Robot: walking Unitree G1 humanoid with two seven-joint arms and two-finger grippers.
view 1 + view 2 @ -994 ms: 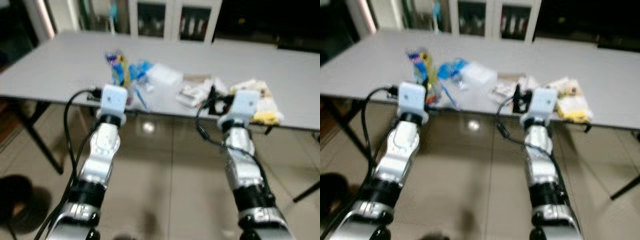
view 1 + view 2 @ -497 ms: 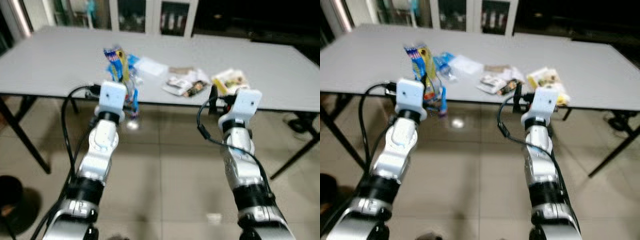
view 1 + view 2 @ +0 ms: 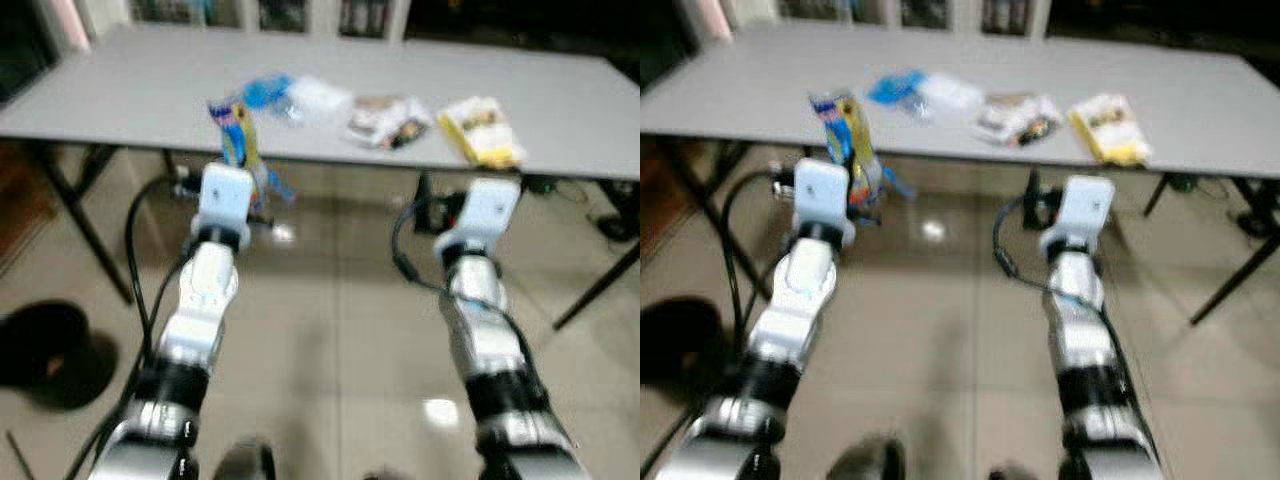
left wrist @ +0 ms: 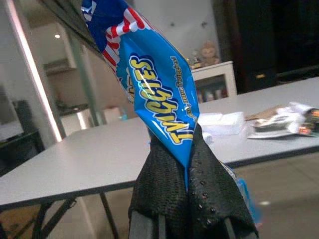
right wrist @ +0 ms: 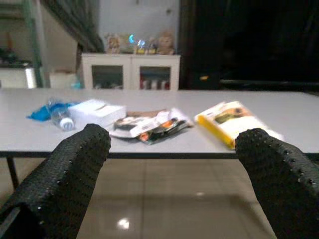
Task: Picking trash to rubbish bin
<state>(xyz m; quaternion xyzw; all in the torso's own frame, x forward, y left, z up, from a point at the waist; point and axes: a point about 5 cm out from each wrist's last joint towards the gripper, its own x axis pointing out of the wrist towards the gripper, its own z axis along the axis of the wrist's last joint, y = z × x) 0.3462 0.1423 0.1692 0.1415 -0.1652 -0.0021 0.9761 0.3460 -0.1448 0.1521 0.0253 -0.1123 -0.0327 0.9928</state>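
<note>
We find the left tool (image 4: 187,199) closed on the lower end of a blue snack wrapper (image 4: 149,84), its two black fingers (image 4: 159,194) pinched together around the foil. The wrapper stands roughly upright above the tool, its long axis running up and away from the fingers, and it is held out in front of the robot, off the tabletop (image 3: 130,90) and above the tiled floor (image 3: 330,330).

We find the right tool (image 5: 169,169) spread wide and holding nothing, facing the tabletop edge from a short way off.

Remaining trash lies on the tabletop: a yellow packet (image 3: 482,130) toward the right, crumpled wrappers (image 3: 388,118) at the middle, and a blue bottle with a white box (image 3: 290,95) toward the left.

A dark round object (image 3: 50,345) sits on the floor low to the robot's left, just this side of the near table leg (image 3: 85,225). We judge it to be the rubbish bin, though blur prevents certainty.

The decisive relation: the bin lies to the left of and below the loaded left tool, so the left arm is the nearer one. In our judgement, the coming move calls for a turn leftward and a lowering of that arm over the opening.
</note>
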